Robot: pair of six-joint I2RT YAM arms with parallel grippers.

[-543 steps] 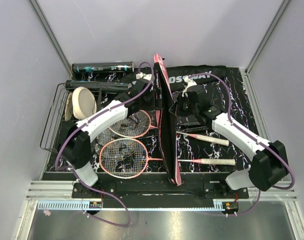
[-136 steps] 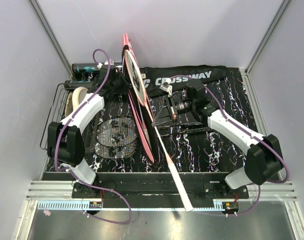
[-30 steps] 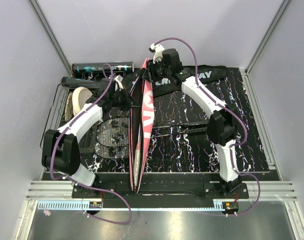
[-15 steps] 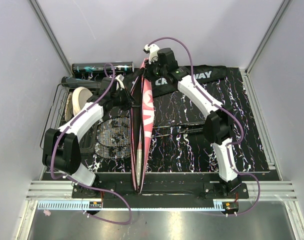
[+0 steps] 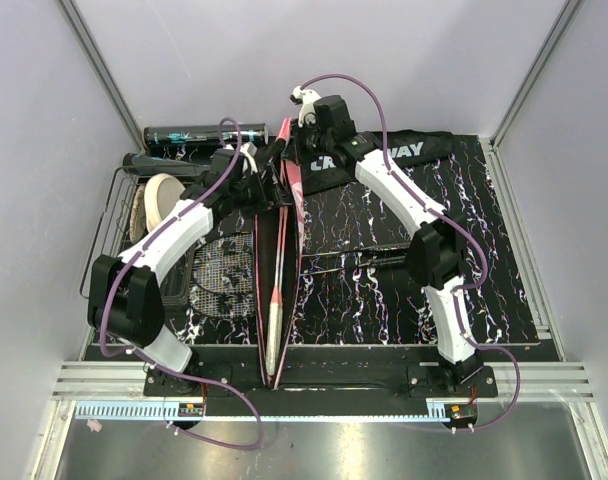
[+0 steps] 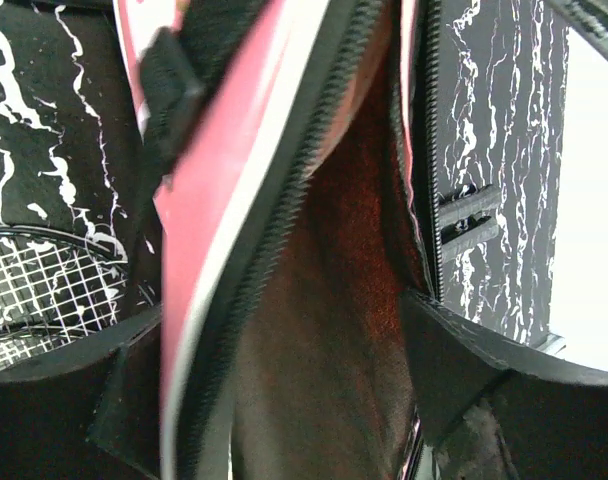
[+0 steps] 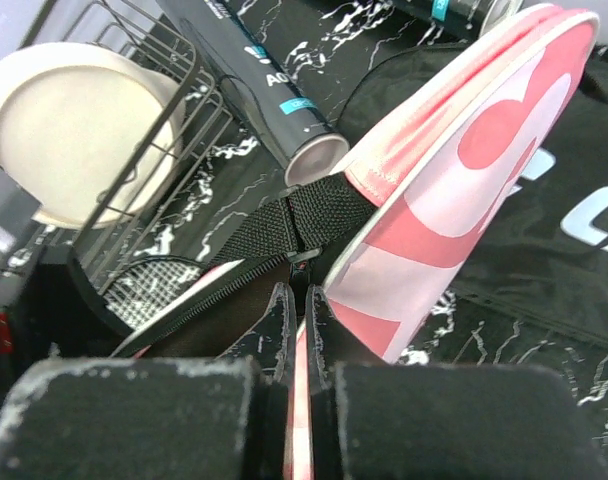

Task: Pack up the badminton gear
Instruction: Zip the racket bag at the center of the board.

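Note:
The pink racket case point(image 5: 281, 262) stands on its edge down the middle of the mat, its zip mouth gaping upward. My left gripper point(image 5: 268, 190) point(image 6: 280, 325) is open and straddles the case's dark red inside point(image 6: 324, 300), one finger point(image 6: 124, 385) on each side. My right gripper point(image 5: 299, 152) point(image 7: 299, 292) is shut on the case's zip pull just below the black webbing loop point(image 7: 304, 220). A racket head point(image 5: 229, 275) point(image 6: 29, 295) lies flat left of the case. The black CROSSWAY bag point(image 5: 409, 155) lies at the back right. Two dark tubes point(image 5: 206, 133) point(image 7: 274, 95) lie at the back left.
A black wire basket point(image 5: 106, 245) point(image 7: 189, 125) holding a cream round disc point(image 5: 166, 200) point(image 7: 69, 135) stands at the left edge. Thin dark rods point(image 5: 359, 258) lie on the mat right of the case. Grey walls close in the back and both sides.
My left gripper has opened a little wider and now spans the case's mouth. My right gripper has closed on the case's zip pull. The case has shifted slightly.

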